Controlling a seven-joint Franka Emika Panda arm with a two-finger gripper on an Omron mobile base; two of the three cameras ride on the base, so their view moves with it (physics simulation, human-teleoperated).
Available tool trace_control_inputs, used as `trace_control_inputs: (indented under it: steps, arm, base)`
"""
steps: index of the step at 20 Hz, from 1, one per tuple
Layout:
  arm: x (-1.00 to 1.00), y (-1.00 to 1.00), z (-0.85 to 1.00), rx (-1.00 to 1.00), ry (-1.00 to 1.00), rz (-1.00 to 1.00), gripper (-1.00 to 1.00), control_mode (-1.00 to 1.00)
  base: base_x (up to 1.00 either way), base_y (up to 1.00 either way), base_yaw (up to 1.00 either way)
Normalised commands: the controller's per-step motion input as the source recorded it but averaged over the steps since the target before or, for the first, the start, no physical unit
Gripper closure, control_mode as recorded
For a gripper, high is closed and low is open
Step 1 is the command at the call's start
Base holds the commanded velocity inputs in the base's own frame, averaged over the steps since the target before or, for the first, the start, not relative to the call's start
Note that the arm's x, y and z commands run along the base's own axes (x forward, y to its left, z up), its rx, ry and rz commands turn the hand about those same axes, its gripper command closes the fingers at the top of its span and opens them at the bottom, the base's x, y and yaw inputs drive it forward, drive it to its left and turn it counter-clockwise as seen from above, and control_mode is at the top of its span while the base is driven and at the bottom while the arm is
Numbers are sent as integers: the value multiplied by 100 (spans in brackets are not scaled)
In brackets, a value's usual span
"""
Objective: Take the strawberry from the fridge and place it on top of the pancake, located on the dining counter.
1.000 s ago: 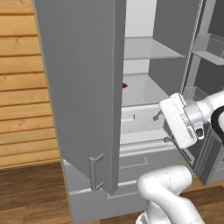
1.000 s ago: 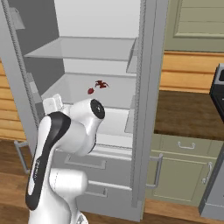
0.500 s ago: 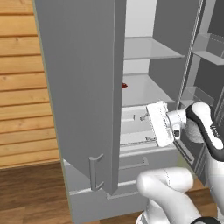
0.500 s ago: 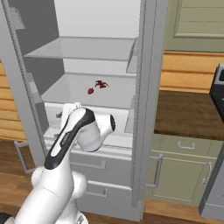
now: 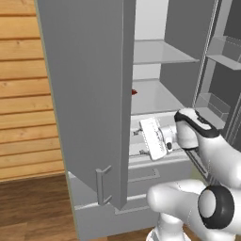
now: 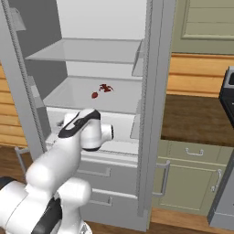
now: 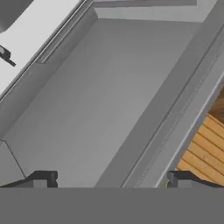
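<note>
The fridge (image 5: 89, 94) stands with both doors swung open. On its lower grey shelf lies the strawberry (image 6: 94, 95), a tiny dark red berry. My gripper (image 5: 135, 142) hangs below that shelf, in front of the drawers, and points sideways at the inner face of the left door. Its jaws are open with nothing between them, and the hand view shows the two fingertips (image 7: 41, 179) wide apart over bare grey fridge (image 7: 109, 96) panel. The arm's elbow (image 6: 84, 130) covers the gripper from the right side. The pancake and the dining counter are out of view.
A second small red item (image 6: 106, 87) lies just behind the berry. The right door's bins (image 5: 221, 52) jut out beside my arm. Fridge drawers (image 6: 100, 173) sit below. A wooden counter (image 6: 196, 119) on green cabinets stands to the right, and a plank wall (image 5: 23, 94) to the left.
The arm has swung down and to the left. The hand went from beside the right door to the front of the drawers, below the berry's shelf. The jaws stayed open.
</note>
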Motion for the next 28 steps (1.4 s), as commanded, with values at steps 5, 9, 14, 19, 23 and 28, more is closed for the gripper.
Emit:
trace_control_inputs:
  steps: [5,9,14,19,23,28]
  arm:
    - [7,69,-24,0,0,7,-100,-100]
    - [-1,79,-15,0,0,0,-100,-100]
    - [-21,90,-17,0,1,0,-100,-100]
    - [-34,100,-17,-3,1,0,-100,-100]
    - [-22,83,-11,-3,5,0,-100,-100]
    - [-13,68,-8,-1,3,0,-100,-100]
  base:
    - [0,0,0]
    - [0,0,0]
    - [0,0,0]
    - [0,0,0]
    - [0,0,0]
    - [0,0,0]
